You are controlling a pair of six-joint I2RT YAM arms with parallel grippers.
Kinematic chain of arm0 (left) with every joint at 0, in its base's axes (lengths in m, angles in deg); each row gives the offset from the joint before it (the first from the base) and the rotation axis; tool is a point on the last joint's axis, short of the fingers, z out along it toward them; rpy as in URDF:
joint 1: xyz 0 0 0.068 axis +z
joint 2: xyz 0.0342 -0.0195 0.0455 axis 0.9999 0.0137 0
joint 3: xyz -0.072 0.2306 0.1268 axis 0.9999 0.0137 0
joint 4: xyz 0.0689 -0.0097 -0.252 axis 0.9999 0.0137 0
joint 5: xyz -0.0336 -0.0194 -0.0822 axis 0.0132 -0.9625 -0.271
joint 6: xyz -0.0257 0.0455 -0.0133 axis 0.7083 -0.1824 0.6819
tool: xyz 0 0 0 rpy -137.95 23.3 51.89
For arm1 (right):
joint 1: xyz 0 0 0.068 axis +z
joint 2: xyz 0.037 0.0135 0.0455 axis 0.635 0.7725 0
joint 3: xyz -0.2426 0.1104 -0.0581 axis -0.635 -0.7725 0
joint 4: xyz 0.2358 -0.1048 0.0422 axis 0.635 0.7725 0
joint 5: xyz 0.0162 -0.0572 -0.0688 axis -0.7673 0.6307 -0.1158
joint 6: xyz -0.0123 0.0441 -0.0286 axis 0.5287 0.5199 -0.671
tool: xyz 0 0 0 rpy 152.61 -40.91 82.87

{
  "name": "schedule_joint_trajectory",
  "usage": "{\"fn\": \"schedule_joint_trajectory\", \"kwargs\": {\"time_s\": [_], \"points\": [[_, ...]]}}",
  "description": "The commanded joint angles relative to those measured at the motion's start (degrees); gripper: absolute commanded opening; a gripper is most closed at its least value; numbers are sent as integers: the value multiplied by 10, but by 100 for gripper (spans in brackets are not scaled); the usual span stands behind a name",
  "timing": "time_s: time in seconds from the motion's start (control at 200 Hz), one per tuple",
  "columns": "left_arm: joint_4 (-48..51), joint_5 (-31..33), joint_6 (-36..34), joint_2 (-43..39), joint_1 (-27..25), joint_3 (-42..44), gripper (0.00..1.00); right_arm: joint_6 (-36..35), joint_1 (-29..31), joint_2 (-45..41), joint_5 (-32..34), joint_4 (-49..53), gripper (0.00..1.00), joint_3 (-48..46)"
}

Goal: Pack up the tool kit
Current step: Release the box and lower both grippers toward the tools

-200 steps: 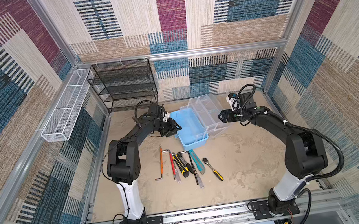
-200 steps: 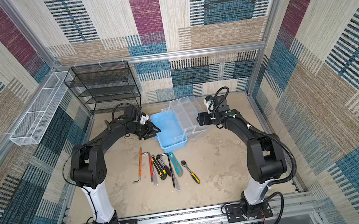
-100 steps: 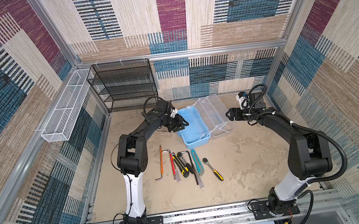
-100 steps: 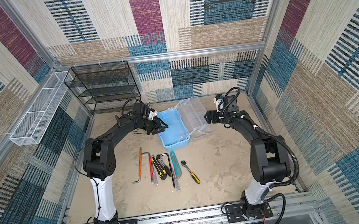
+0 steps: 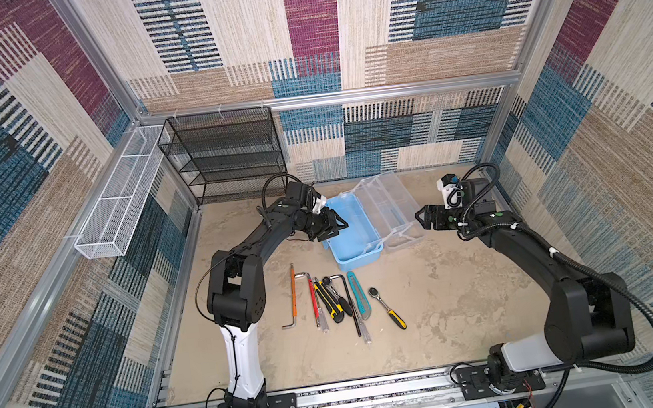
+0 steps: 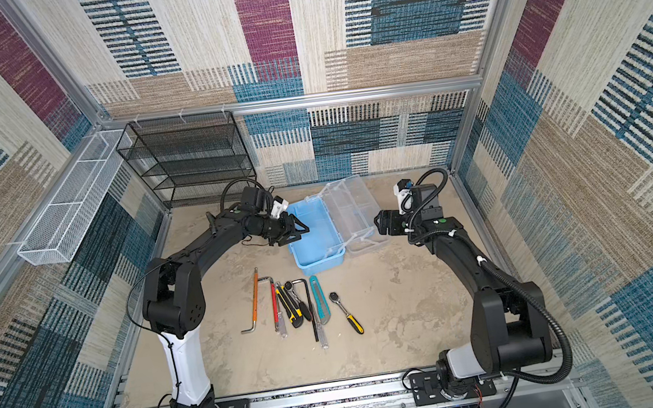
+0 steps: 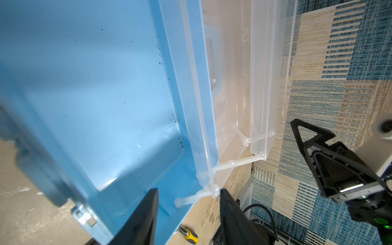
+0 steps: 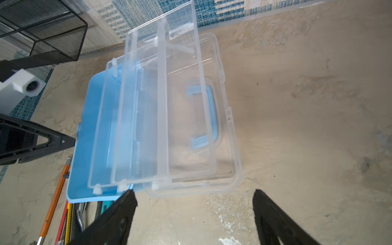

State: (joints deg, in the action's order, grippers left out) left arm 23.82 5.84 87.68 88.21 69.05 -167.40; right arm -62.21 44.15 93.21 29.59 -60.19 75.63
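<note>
One blue handle (image 8: 212,112) shows through lid (image 8: 225,148), right wrist view.

The left arm (image 5: 266,237) rises from its base on a white upright link, bends at a black elbow and stretches forward and inward. Its left gripper (image 5: 338,229) points toward the middle, and in the wrist view its fingers (image 7: 146,214) stand moderately apart. The right arm (image 5: 517,242) leans out to the right from its base, with the forearm angled inward. The right gripper (image 5: 420,219) faces the left one, well apart from it, with its fingers (image 8: 114,218) spread wide.
</note>
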Motion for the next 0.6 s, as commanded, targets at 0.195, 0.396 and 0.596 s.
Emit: {"fn": "schedule_joint_trajectory", "kwargs": {"time_s": [0.195, 0.396, 0.596], "points": [[8, 116, -60, -85, 0, 66, 67, 48, 147, -69, 123, -25, 85, -73], [-2, 207, -82, -163, 5, 148, 81, 93, 289, -53, 217, -19, 80, -109], [-37, 270, -84, -243, 18, 245, 100, 129, 405, -15, 290, -8, 75, -123]]}}
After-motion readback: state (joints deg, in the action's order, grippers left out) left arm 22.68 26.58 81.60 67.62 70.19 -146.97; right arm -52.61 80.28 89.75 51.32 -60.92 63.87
